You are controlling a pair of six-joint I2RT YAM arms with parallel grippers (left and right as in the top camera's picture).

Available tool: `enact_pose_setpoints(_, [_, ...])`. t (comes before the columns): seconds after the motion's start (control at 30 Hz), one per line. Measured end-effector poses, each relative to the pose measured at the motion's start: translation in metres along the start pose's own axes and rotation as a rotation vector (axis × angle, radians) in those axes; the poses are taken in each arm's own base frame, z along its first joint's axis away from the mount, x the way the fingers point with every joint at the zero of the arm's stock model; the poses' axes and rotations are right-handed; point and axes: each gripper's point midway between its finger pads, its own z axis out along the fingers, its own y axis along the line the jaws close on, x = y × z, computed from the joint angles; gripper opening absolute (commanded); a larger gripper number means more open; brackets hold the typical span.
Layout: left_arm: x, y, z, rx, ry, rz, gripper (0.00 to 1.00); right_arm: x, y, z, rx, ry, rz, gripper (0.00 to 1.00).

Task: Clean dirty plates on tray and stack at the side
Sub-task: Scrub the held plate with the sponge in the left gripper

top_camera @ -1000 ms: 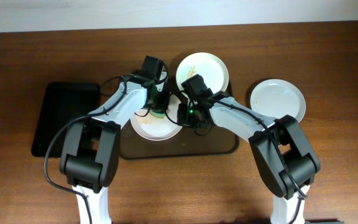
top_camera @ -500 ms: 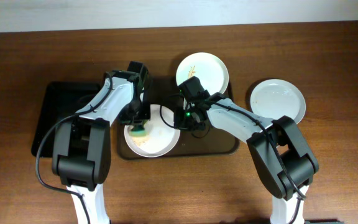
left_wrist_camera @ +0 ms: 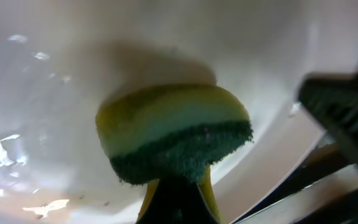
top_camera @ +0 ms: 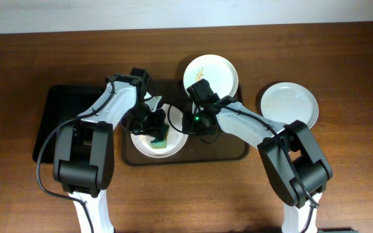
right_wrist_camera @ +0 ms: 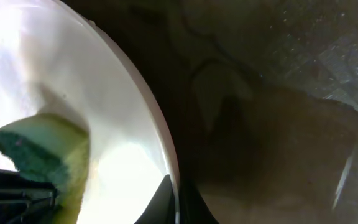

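Note:
A white plate point(top_camera: 149, 146) lies on the left part of the brown tray point(top_camera: 222, 147). My left gripper point(top_camera: 154, 127) is shut on a green and yellow sponge point(top_camera: 161, 138) and presses it on that plate. In the left wrist view the sponge point(left_wrist_camera: 176, 134) rests on the plate's white face point(left_wrist_camera: 73, 56). My right gripper point(top_camera: 188, 123) is shut on the plate's right rim. The right wrist view shows that rim point(right_wrist_camera: 160, 134) pinched between the fingers point(right_wrist_camera: 178, 202). A second plate point(top_camera: 211, 74) with orange smears sits at the tray's back edge. A third plate point(top_camera: 289, 103) lies on the table to the right.
A smaller black tray point(top_camera: 63, 123) lies on the table left of the brown tray. The sponge point(right_wrist_camera: 42, 155) and the brown tray floor point(right_wrist_camera: 278, 137) also show in the right wrist view. The wooden table point(top_camera: 342, 181) surrounds both trays.
My left gripper has swept the sponge over the plate, from its back to its left, then to its front right. The plate has slid slightly forward. My right gripper keeps hold of the rim.

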Motion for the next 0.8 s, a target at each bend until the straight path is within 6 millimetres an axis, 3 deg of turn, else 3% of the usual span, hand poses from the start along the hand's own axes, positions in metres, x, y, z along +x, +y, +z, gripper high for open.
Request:
enact_pose_setpoints(0.33, [-0.057,-0.016,-0.001,0.094,-0.219,0.011,0.01,-0.001,-0.001,0.000,0.004,-0.003,0.004,0.04])
enact_pose_setpoints(0.5, [-0.079,-0.001,-0.013,0.109,-0.306,-0.016,0.00,-0.001,-0.002,0.000,0.006,-0.006,0.010,0.04])
enact_pose_setpoints(0.63, [-0.068,0.029,-0.017,0.054,-0.268,-0.101,0.01,-0.001,-0.001,0.000,0.006,-0.005,0.012,0.04])
enact_pose_setpoints(0.8, [-0.031,0.047,-0.014,-0.046,-0.124,-0.169,0.03,0.001,0.001,0.000,-0.003,0.004,-0.001,0.04])
